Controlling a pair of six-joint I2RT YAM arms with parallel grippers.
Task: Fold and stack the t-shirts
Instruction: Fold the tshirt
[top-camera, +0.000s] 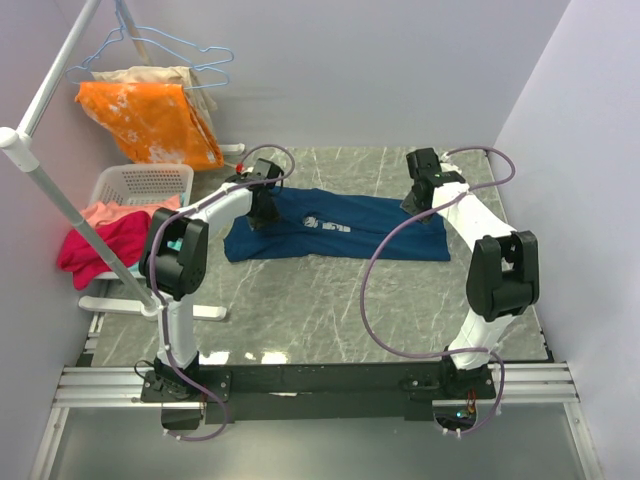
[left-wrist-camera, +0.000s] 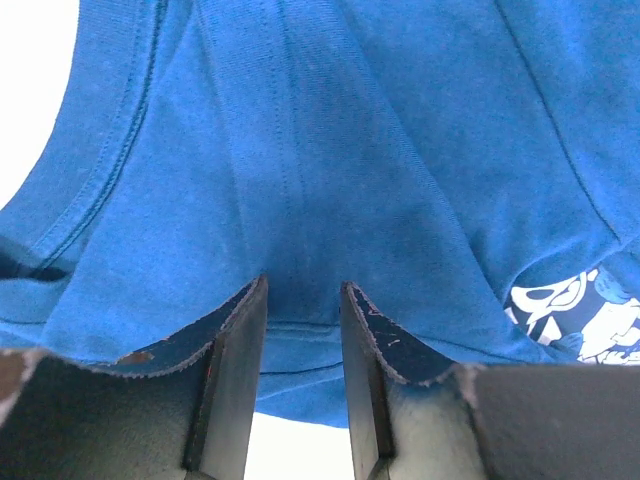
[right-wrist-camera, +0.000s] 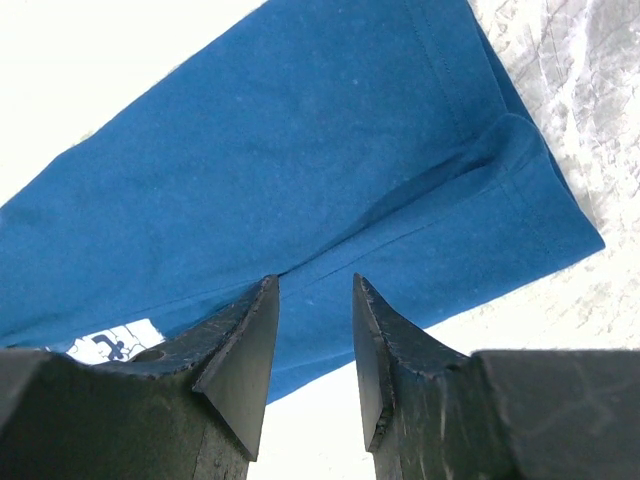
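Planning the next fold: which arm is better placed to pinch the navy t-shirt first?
Probably left: the left gripper is already low over the navy t-shirt, part open. The right gripper hangs at the other end, cloth flat.

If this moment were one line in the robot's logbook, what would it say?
step: folding | navy t-shirt: spread on marble table | left gripper: part open over cloth | right gripper: over hem, grip unclear

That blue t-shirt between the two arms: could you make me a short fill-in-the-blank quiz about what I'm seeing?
1. The t-shirt lying on the marble table is ____ in colour.
2. The left pincer is part open just above the ____.
3. The cloth on the hanger is ____.
4. The basket stands on the robot's ____ side.

Missing words: blue; cloth; orange; left
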